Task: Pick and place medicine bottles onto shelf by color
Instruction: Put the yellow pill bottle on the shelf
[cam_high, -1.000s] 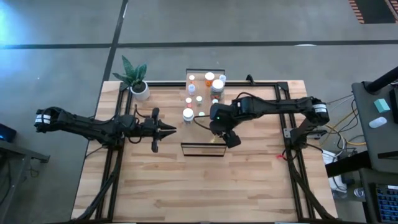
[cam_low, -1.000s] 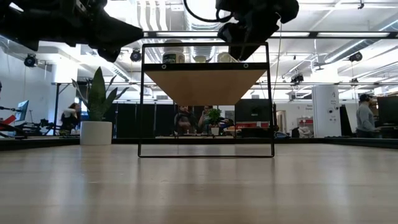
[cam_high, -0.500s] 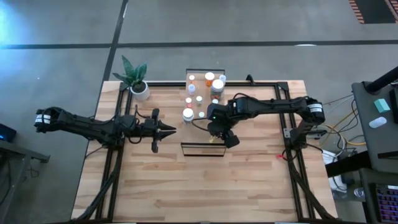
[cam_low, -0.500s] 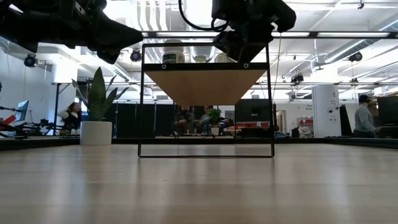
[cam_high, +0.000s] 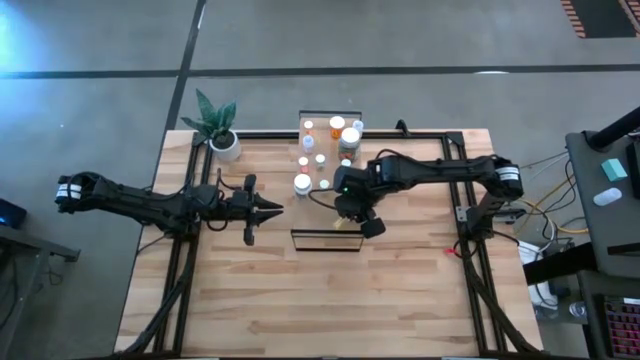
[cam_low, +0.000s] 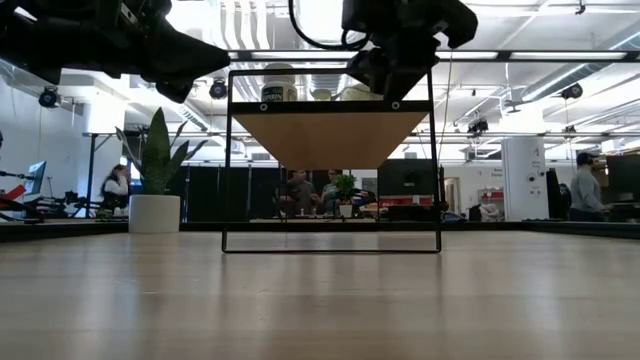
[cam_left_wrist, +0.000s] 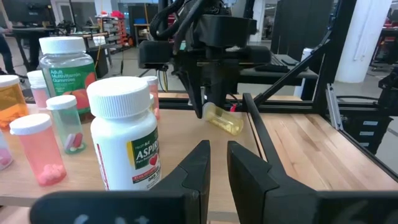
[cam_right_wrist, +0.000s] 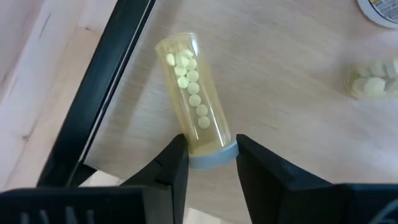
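Observation:
The shelf (cam_high: 322, 238) runs from the table's middle to its far edge, and several medicine bottles (cam_high: 320, 150) stand upright on its far half. My right gripper (cam_right_wrist: 210, 146) is over the shelf's near half (cam_high: 348, 212), shut on a clear bottle of yellow pills (cam_right_wrist: 193, 93). That bottle also shows in the left wrist view (cam_left_wrist: 225, 120). My left gripper (cam_high: 278, 208) hovers just left of the shelf, level, pointing at it. Its fingers (cam_left_wrist: 218, 149) are open by a narrow gap and hold nothing. My right gripper pinches the pill bottle's pale cap end (cam_right_wrist: 211, 157) between its two fingers, which come from above and point down. The bottle slants down and away from the fingers (cam_left_wrist: 233, 126) beside the shelf's black edge. I cannot tell whether its bottom rests on the wooden top.
A white aspirin bottle (cam_left_wrist: 124, 140), a gummies jar (cam_left_wrist: 65, 62) and a pink-pill bottle (cam_left_wrist: 40, 149) stand close before my left gripper. A potted plant (cam_high: 220, 128) sits at the far left corner. The shelf's black frame rail (cam_right_wrist: 112, 81) runs beside the held bottle. People show in the room behind.
My right gripper has come down a little over the shelf's near half, closing on the pill bottle. The left arm has kept still.

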